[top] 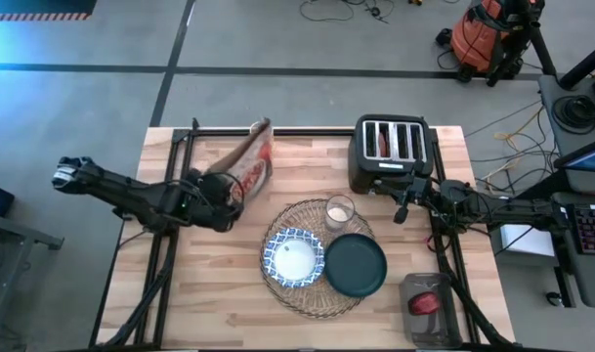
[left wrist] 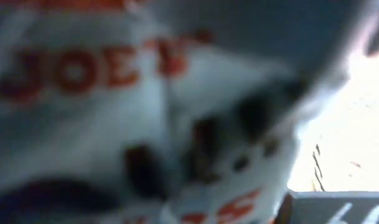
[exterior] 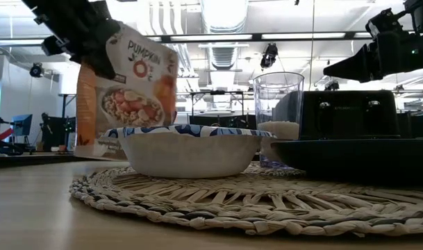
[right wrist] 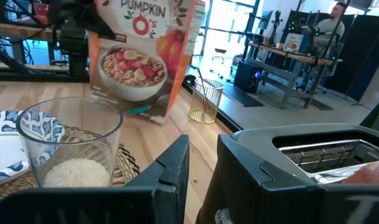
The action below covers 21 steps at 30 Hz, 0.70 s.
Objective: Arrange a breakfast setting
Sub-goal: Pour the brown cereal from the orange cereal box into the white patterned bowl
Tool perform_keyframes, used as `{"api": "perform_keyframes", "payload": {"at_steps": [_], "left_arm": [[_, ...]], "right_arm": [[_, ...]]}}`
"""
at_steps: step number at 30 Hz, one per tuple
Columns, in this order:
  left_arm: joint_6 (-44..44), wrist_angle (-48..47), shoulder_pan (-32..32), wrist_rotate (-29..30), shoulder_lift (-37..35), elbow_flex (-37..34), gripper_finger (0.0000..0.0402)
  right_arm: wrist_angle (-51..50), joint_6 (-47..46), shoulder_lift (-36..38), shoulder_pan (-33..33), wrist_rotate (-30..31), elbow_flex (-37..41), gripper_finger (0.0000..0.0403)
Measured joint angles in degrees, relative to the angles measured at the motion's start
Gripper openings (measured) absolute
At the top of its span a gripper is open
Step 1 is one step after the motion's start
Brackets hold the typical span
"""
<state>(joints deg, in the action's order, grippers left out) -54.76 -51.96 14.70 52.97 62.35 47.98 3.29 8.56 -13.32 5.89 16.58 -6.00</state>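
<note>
Placemat [top: 317, 269] as landmark — woven straw round, table centre. Left of it and slightly back: left gripper [top: 222, 200] pinching cereal box [top: 250, 161], box upright, tilted, lifted off table. On placemat's left part: blue-and-white bowl [top: 293, 258], upright. On its back edge: clear glass [top: 339, 211], white stuff in bottom. On its right part: dark teal plate [top: 356, 264], touching bowl. Behind placemat, to right: black toaster [top: 392, 152]. Right of glass, beside toaster's front — right gripper [top: 403, 202], fingers slightly spread, holding nothing.

Grey concrete floor [top: 277, 39], ceiling light strips [exterior: 294, 36], desks behind.
</note>
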Motion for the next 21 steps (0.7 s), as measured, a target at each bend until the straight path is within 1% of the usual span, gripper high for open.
{"api": "perform_keyframes", "payload": {"at_steps": [4,7,10,15,21], "left_arm": [[8.64,4.36,1.53,0.03,1.59,-0.02,0.0000],[11.38,7.26,1.51,0.40,3.32,-0.02,0.0000],[11.40,10.03,1.50,0.92,5.32,-0.04,0.0000],[6.38,10.10,1.55,3.50,7.96,-0.06,0.0010],[6.07,9.95,1.63,4.10,8.08,1.43,0.0047]], "right_arm": [[0.00,0.00,0.00,0.02,-0.02,0.00,0.0073],[0.00,0.00,0.00,0.02,-0.02,0.00,0.0073],[0.00,0.00,0.00,0.00,0.00,0.00,0.0073],[0.00,0.00,0.00,0.02,-0.01,0.00,0.0073],[0.00,0.00,0.00,0.00,-0.01,0.00,0.0073]]}}
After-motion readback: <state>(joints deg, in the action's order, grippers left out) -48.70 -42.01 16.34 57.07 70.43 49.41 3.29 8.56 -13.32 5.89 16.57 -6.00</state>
